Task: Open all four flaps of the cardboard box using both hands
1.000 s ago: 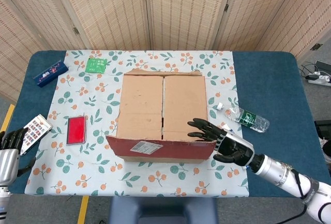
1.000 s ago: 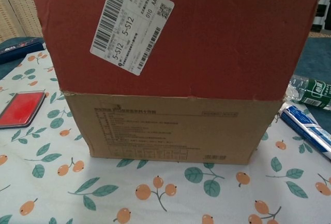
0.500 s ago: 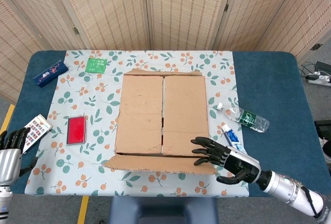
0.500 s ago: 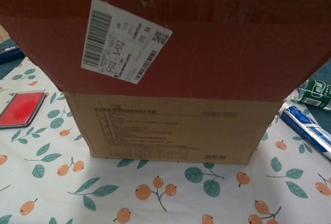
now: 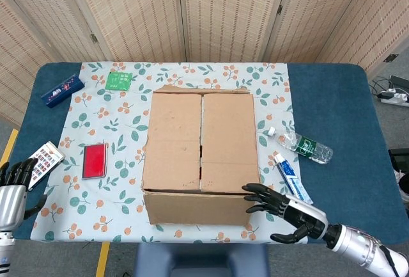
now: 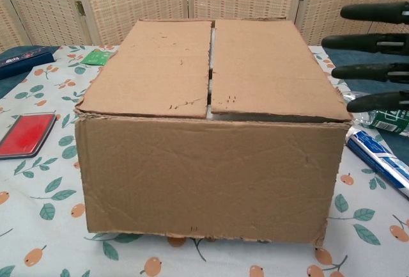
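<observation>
The cardboard box (image 5: 201, 155) sits mid-table on the patterned cloth (image 5: 121, 123), just left of the right hand (image 5: 284, 212), whose fingertips (image 6: 364, 41) hover spread and empty near the box's front right corner. The near flap (image 6: 204, 184) hangs down over the front face — folded fully out, so 1 of 4 looks done. The 2 inner flaps (image 5: 201, 139) lie flat and closed, meeting at a centre seam; the far flap's state is hard to tell. The left hand (image 5: 16, 174) waits well apart at the table's edge, fingers loosely curled, holding nothing — its exact state unclear.
</observation>
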### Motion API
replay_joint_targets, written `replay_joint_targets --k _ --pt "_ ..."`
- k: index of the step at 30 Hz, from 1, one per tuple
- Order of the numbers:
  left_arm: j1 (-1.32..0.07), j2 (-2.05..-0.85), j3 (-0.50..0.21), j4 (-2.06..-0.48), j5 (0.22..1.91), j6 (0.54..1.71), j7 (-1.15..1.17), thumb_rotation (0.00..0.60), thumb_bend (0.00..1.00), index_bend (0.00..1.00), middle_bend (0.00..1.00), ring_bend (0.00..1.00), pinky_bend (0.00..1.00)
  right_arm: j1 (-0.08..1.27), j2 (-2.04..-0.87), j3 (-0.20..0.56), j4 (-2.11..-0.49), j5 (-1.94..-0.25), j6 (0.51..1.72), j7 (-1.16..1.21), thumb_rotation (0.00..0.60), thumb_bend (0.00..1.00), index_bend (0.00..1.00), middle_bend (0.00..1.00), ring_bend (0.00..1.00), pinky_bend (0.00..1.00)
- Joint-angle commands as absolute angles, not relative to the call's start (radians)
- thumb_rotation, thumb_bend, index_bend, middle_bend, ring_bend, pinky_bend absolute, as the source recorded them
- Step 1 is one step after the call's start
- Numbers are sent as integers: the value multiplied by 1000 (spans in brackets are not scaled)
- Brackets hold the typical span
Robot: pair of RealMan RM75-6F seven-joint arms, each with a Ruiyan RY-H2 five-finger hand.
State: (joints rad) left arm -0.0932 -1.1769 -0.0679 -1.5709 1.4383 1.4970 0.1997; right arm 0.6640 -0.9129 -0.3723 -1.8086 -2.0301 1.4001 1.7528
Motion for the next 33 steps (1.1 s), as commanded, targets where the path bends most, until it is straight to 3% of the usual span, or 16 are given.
replay_joint_targets --k 1,9,19,24,26,30,33 --pt "-95 -1177 -66 -1571 1439 1493 200 600 335 91 144 125 0 657 -897 -332 -1815 -1985 1398 1615 549 290 0 0 58 94" --pt "-98 -1175 -65 -1570 1437 1482 194 600 335 91 143 125 0 596 -958 -193 -1817 -1828 1357 1063 545 290 0 0 55 14" --pt "-96 -1165 -63 -1567 1439 1481 169 600 335 91 144 124 0 645 -983 -69 -1791 -1746 1231 677 547 290 3 0 58 0" --pt "-98 -1166 -63 -1564 1435 1474 165 600 335 91 144 125 0 738 -919 -20 -1789 -1764 1098 519 549 293 116 58 79 0" --pt "-100 -1168 -63 -1562 1433 1470 168 600 335 90 144 124 0 776 -893 -1 -1798 -1764 1046 488 539 351 139 67 83 0" --pt "-107 -1174 -66 -1556 1419 1452 178 600 334 90 144 124 0 829 -880 45 -1803 -1762 1001 450 435 568 256 132 133 12" --pt "-113 -1177 -67 -1554 1412 1441 181 600 335 89 144 124 0 874 -867 68 -1816 -1747 941 457 393 668 309 158 149 21"
